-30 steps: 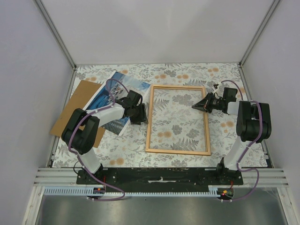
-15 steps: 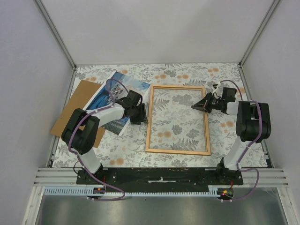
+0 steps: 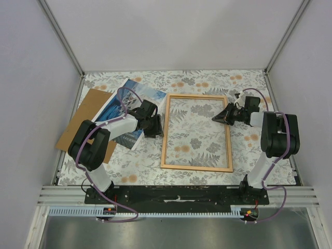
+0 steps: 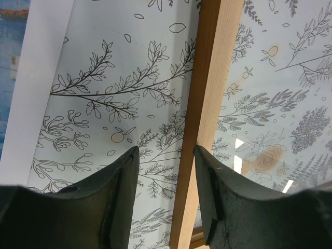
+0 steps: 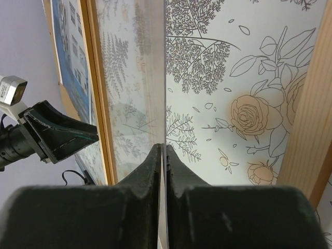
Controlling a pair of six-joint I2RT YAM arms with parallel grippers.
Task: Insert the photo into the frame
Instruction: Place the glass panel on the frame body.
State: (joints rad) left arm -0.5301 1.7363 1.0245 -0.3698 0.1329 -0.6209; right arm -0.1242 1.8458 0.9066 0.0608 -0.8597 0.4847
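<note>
Evidently nothing is framed yet: the blue-and-white paper photo (image 3: 140, 93) lies left of the thin orange-brown wooden frame (image 4: 210, 93). The left gripper (image 4: 166, 155) hangs spread beside its left rail; the right gripper (image 5: 163, 148) pinches a thin clear sheet (image 5: 150, 78) inside it.

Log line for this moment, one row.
left gripper: open beside frame rail | right gripper: shut on clear sheet edge | photo: outside frame, not yet in

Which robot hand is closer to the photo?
Left. The left gripper sits beside the photo; the right gripper, pinching a clear pane, is across the frame.
</note>
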